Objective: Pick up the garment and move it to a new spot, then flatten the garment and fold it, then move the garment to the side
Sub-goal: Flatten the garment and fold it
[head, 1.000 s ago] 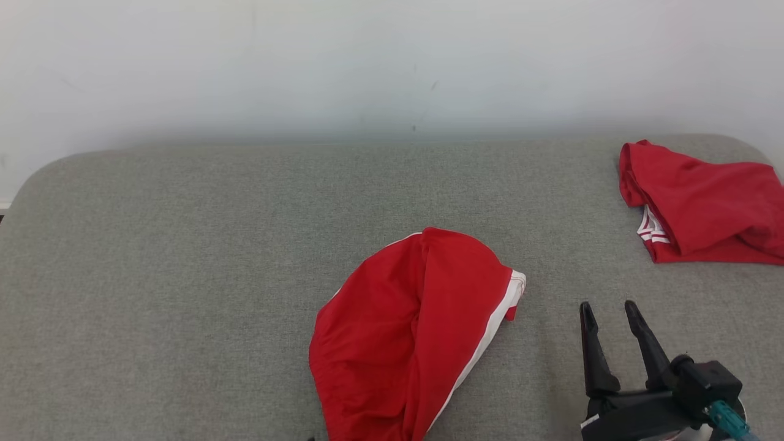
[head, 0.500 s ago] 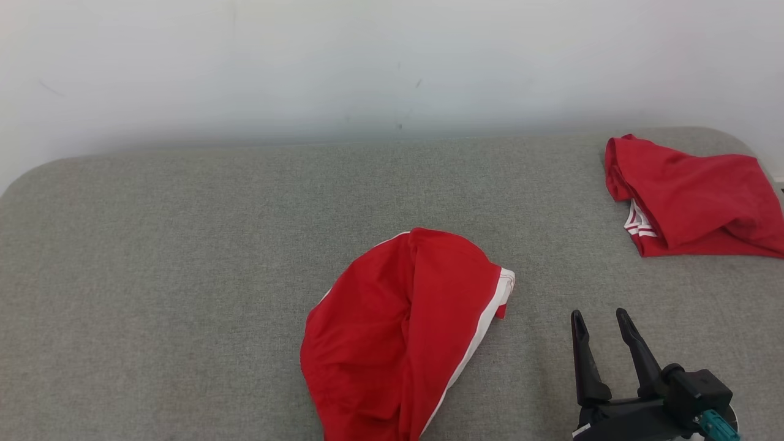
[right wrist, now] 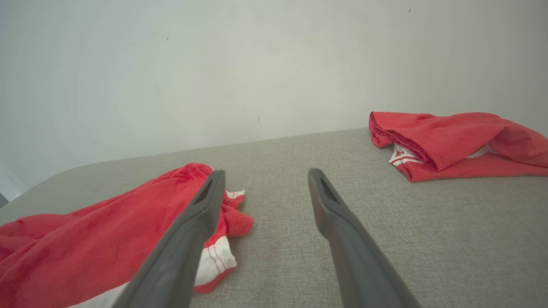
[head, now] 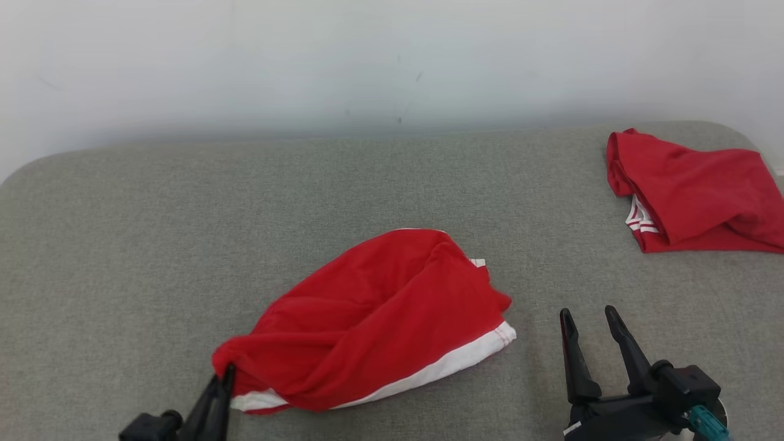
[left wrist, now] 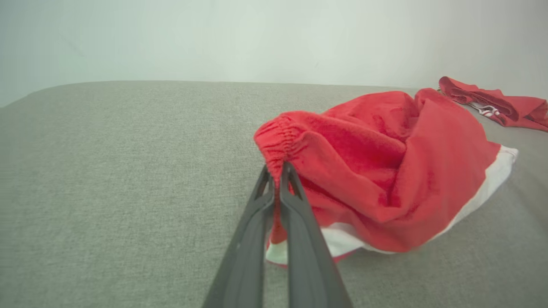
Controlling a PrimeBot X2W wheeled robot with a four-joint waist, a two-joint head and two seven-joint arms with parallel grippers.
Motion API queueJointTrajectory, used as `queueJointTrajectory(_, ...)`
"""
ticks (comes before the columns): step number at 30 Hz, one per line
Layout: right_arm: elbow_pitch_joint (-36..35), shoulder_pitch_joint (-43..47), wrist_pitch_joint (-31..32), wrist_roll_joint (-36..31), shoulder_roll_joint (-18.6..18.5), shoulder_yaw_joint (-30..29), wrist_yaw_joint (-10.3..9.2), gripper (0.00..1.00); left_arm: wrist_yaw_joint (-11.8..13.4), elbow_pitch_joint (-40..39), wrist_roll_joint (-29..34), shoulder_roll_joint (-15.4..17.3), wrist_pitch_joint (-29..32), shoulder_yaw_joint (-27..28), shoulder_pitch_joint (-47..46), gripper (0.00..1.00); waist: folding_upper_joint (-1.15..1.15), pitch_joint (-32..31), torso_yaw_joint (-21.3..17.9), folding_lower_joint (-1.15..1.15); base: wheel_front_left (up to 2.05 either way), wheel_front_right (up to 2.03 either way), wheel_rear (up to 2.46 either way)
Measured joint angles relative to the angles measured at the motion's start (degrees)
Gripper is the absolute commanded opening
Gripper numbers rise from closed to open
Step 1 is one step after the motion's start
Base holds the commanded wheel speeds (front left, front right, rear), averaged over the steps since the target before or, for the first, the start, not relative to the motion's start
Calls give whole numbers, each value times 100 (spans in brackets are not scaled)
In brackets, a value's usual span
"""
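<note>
The left fingers [head: 222, 383] have just shut on the stretchy edge of the red shorts [head: 380, 306] and pulled them left across the gray surface [head: 153, 245]. The move to a new spot has begun. The right fingers [head: 572, 355] stay wide, holding nothing. Another red garment [head: 698, 196] lies far right, out of the way.

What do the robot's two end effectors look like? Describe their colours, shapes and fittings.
Both are black. The right end effector has two long, slim fingers tapering to blunt tips, each with a slotted recess near the tip. They rise from a boxy base with a teal connector behind it. The left end effector has the same dark tapered fingers and a blocky black base.
</note>
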Motion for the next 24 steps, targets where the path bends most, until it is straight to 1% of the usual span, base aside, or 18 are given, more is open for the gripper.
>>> queueJointTrajectory(2, 29, -51, 0, -1, 0, 35, 0, 100, 0, 92, -9, 80, 0, 112, -120, 0, 0, 17, -30, 0, 0, 0, 0)
queueJointTrajectory(6, 96, -131, 0, -1, -1, 86, 0, 100, 0, 380, -55, 197, 0, 137, -353, 0, 0, 53, -98, 0, 0, 0, 0)
queueJointTrajectory(9, 156, -134, 0, -1, -9, 111, 0, 100, 0, 513, -73, 192, 0, 144, -482, 0, 0, 81, -125, 0, 0, 0, 0)
queueJointTrajectory(10, 168, -136, 0, -2, -10, 120, 0, 100, 0, 538, -73, 170, 0, 144, -500, 25, 0, 83, -126, 1, 0, 0, 0)
queueJointTrajectory(11, 182, -135, 0, -1, -11, 126, 0, 100, -1, 564, -71, 153, 0, 143, -502, 48, 0, 82, -123, 1, 0, 0, 0)
queueJointTrajectory(12, 186, -133, 0, -1, -12, 129, 0, 100, -1, 583, -67, 138, 0, 163, -498, 100, 0, 82, -118, 0, 0, 0, 0)
queueJointTrajectory(18, 208, -55, 0, -1, -14, 104, 0, 100, 0, 582, -64, 21, 0, 288, -250, 100, 0, 37, -30, 0, 0, 0, 0)
queueJointTrajectory(24, 204, 42, 0, 4, -10, 137, 0, 100, 0, 192, -44, -205, 0, 568, 252, 100, 0, -44, 67, 0, 0, 0, 0)
